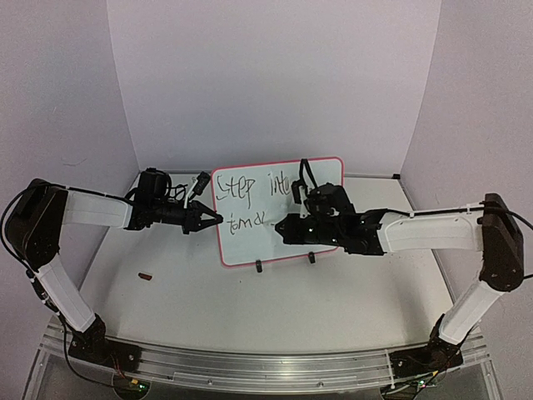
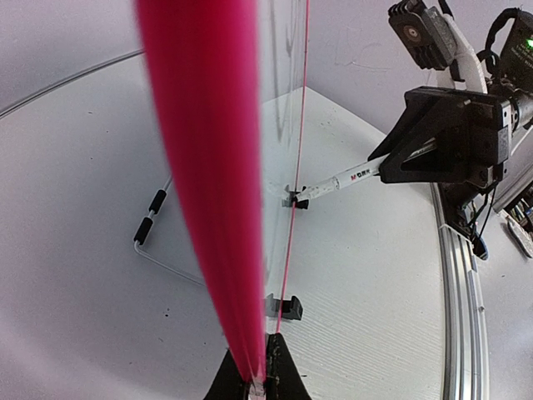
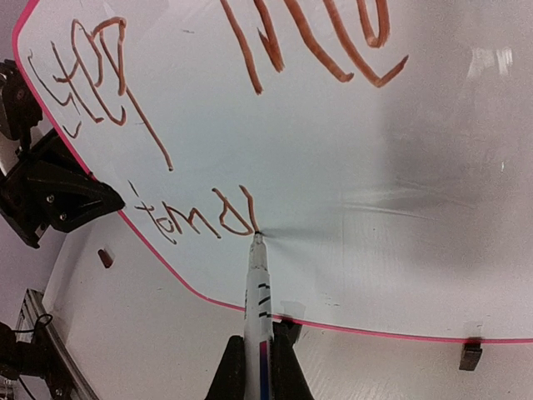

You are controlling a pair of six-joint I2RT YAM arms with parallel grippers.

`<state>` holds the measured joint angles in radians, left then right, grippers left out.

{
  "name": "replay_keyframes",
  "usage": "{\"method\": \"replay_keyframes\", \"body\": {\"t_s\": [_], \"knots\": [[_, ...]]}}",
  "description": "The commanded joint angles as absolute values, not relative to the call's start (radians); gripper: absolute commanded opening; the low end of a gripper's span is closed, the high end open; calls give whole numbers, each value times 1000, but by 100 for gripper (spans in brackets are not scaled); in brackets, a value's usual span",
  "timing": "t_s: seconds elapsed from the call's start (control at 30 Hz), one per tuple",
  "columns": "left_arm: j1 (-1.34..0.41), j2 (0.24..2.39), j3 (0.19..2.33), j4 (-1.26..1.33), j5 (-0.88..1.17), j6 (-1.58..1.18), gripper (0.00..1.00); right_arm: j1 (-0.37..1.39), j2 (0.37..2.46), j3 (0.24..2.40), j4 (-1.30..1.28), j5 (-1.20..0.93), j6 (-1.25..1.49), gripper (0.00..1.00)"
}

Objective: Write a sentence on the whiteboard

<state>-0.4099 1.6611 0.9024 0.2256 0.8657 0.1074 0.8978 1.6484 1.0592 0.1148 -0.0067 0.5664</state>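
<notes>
The whiteboard (image 1: pixel 250 247) stands upright on the table, white with a pink border. The sentence (image 1: pixel 246 188) reads "Step into" on the top line, with a shorter second line (image 1: pixel 247 222) beneath it. My left gripper (image 1: pixel 215 219) is shut on the board's left edge, which fills the left wrist view as a blurred pink band (image 2: pixel 200 167). My right gripper (image 1: pixel 281 227) is shut on a white marker (image 3: pixel 258 308). The marker's tip touches the whiteboard (image 3: pixel 375 167) at the end of the second line (image 3: pixel 218 218). The marker (image 2: pixel 341 179) also shows in the left wrist view.
Two black clips (image 1: pixel 258 267) (image 1: pixel 311 257) hold the board's bottom edge. A wire stand (image 2: pixel 154 229) lies behind the board. A small brown object (image 1: pixel 146 276) lies on the table to the left. A metal rail (image 1: pixel 266 367) runs along the near edge.
</notes>
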Motion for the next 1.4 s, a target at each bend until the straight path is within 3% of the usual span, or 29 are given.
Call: {"method": "replay_keyframes", "body": {"t_s": [0.0,0.87,1.37], "knots": [[-413,1676,897,161,733,157,0,894,1670,1048,104,-16,594,0],[-413,1672,897,161,733,157,0,893,1576,1001,201,108,611,0],[-413,1675,897,162,735,156,0,893,1505,984,212,75,564,0]]}}
